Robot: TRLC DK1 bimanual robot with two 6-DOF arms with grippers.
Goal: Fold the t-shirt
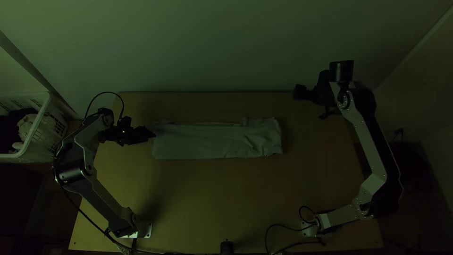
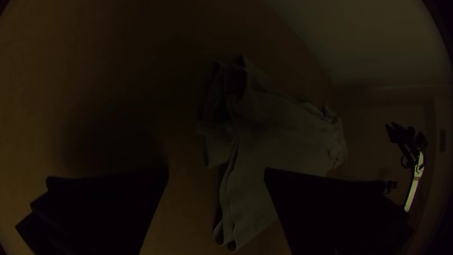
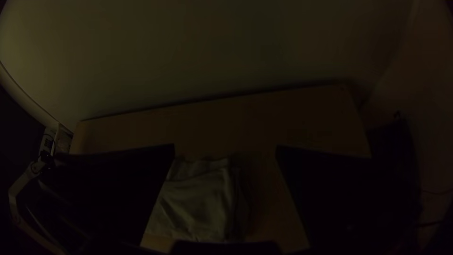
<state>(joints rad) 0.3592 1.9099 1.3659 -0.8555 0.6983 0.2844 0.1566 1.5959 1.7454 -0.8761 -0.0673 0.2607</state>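
The t-shirt lies on the wooden table, folded into a long flat strip running from side to side; its upper edge is uneven, its right end is rumpled, and the left wrist view shows several layers at one end. To the left of the t-shirt, past the table's side, stands a white basket with slotted walls, holding dark cloth and a pale, bunched item pressed near its wall; what that item is, I cannot tell. The left gripper is at the t-shirt's left end, its fingers wide apart with nothing held; whether it touches the cloth I cannot tell. The right gripper is up and to the right of the t-shirt, apart from it, its fingers also spread wide and holding nothing.
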